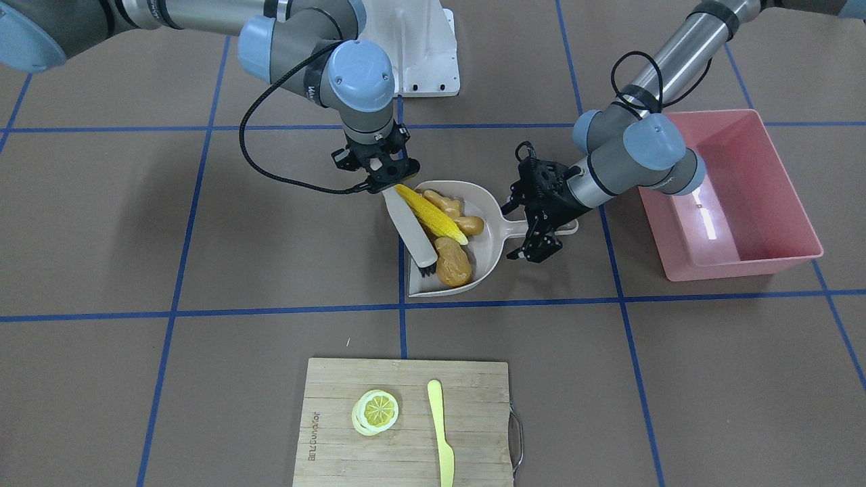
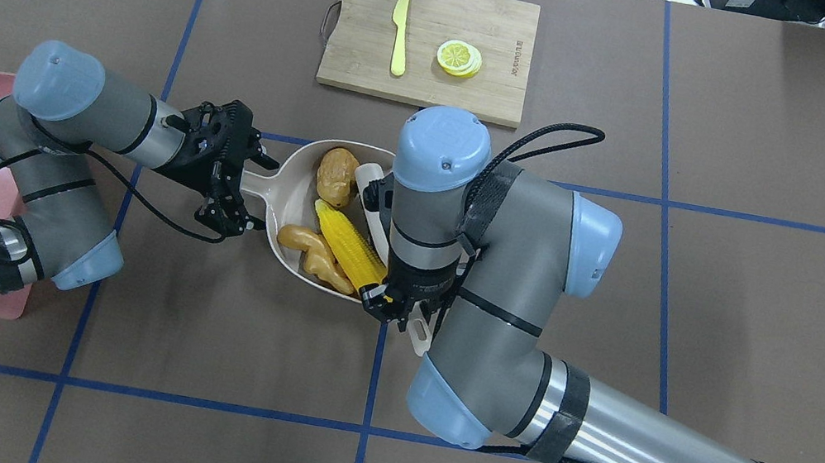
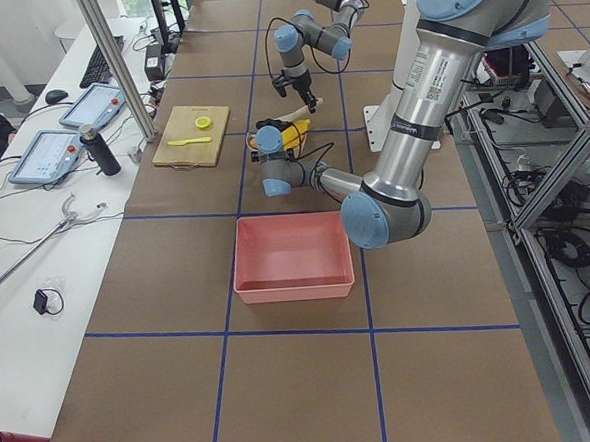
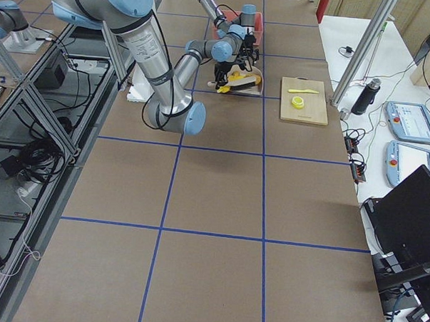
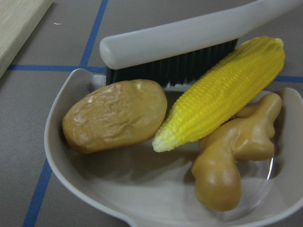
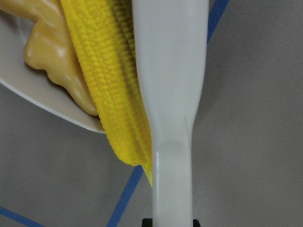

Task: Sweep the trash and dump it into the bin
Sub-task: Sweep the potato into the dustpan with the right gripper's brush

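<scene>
The yellow corn cob (image 1: pixel 433 215), tan ginger root (image 1: pixel 469 225) and golden-brown potato (image 1: pixel 453 265) all lie in the beige dustpan (image 1: pixel 490 253), which rests on the table. My right gripper (image 1: pixel 387 186) is shut on the handle of a white brush (image 1: pixel 413 230). The brush's black bristles stand at the pan's open mouth, against the corn. My left gripper (image 1: pixel 515 230) is open, with one jaw on either side of the dustpan's handle (image 1: pixel 534 226). The left wrist view shows the potato (image 5: pixel 113 116), the corn (image 5: pixel 222 94) and the ginger (image 5: pixel 232 151) up close. The pink bin (image 1: pixel 731 196) stands beside my left arm and holds nothing.
A wooden cutting board (image 1: pixel 406 426) with a lemon slice (image 1: pixel 375 411) and a yellow plastic knife (image 1: pixel 440 433) lies on the far side of the table from the robot. The white base plate (image 1: pixel 426 54) is behind the pan.
</scene>
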Controlling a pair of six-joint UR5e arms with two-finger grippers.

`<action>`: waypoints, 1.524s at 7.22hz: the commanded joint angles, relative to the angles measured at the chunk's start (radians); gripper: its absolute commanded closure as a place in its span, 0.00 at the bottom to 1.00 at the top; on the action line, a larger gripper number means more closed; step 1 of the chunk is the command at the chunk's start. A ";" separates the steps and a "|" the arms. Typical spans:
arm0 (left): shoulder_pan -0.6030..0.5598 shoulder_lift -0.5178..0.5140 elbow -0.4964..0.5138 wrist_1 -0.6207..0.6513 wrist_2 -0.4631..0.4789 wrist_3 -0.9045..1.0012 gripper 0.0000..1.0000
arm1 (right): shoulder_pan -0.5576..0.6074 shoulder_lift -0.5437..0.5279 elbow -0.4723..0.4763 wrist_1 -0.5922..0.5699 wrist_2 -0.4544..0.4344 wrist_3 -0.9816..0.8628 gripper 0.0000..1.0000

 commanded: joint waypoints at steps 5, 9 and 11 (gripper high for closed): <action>0.002 0.001 0.000 0.000 0.000 -0.002 0.03 | -0.015 0.138 -0.089 -0.031 0.009 0.060 1.00; 0.002 -0.001 0.000 0.000 0.000 -0.002 0.03 | 0.069 0.091 0.130 -0.295 0.012 0.019 1.00; 0.002 0.001 0.000 0.000 0.000 -0.003 0.09 | 0.187 -0.141 0.326 -0.348 0.012 -0.043 1.00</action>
